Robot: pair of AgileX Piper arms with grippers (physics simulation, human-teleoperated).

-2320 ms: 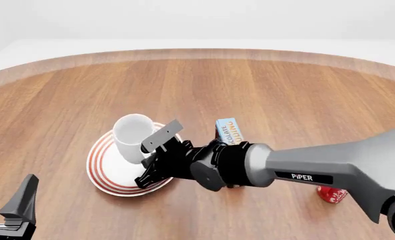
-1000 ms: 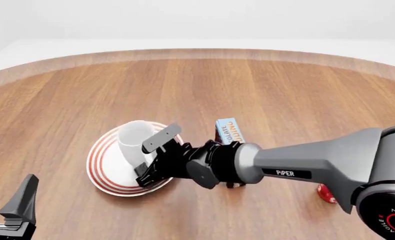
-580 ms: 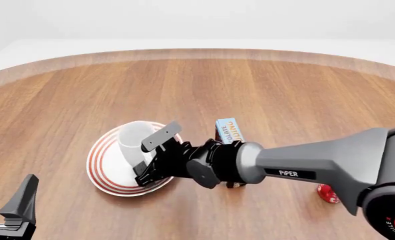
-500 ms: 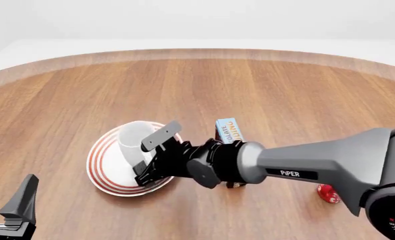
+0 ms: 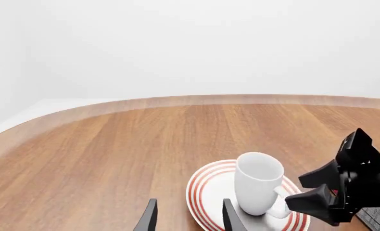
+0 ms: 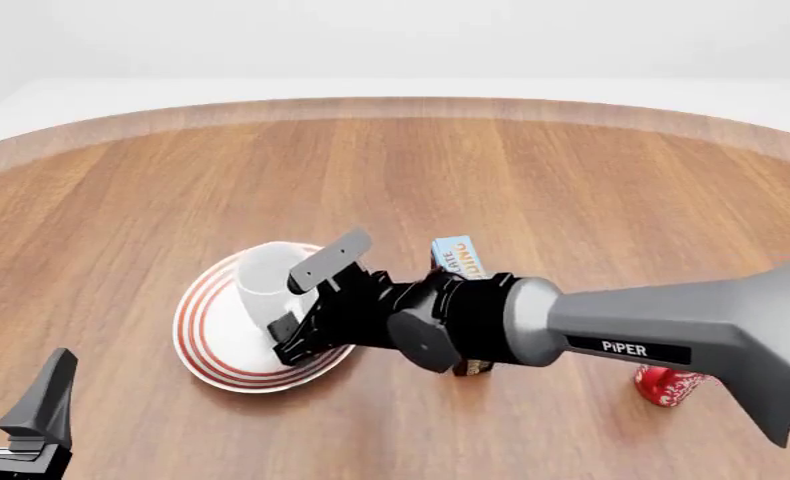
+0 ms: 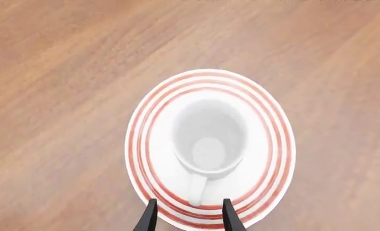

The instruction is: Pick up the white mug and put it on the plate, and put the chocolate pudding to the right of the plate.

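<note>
Wood-grain planks covered the round brown table [image 6: 529, 180], which stood against a plain pale backdrop. Taking the round white plate with concentric red rings [image 6: 206, 335] as the reference point, the following was observed.

The plain all-white ceramic mug [image 6: 268, 283] stood upright at the centre of that plate, its mouth open to the top and its single handle pointing toward the right arm's gripper. The right wrist view confirmed the mug [image 7: 209, 139] sitting within the plate's [image 7: 276, 144] inner rings.

The right gripper [image 6: 312, 300] hung over the plate's right edge, just beside the mug. Its black fingers [image 6: 331, 257] were spread apart, one on either side of the handle, and gripped nothing; the left wrist view showed them [image 5: 318, 174] clear of the handle.

The small oblong chocolate pudding box with a light-blue face [image 6: 459, 260] lay on the table just right of the plate, largely hidden behind the right arm's wrist. Whether it touched the plate could not be determined.

A red mug with white markings [image 6: 665, 386] lay well to the right of the plate, partly behind the arm.

The left gripper [image 6: 15, 410] sat well apart from the plate, toward the near left, fingers parted and holding nothing.
</note>
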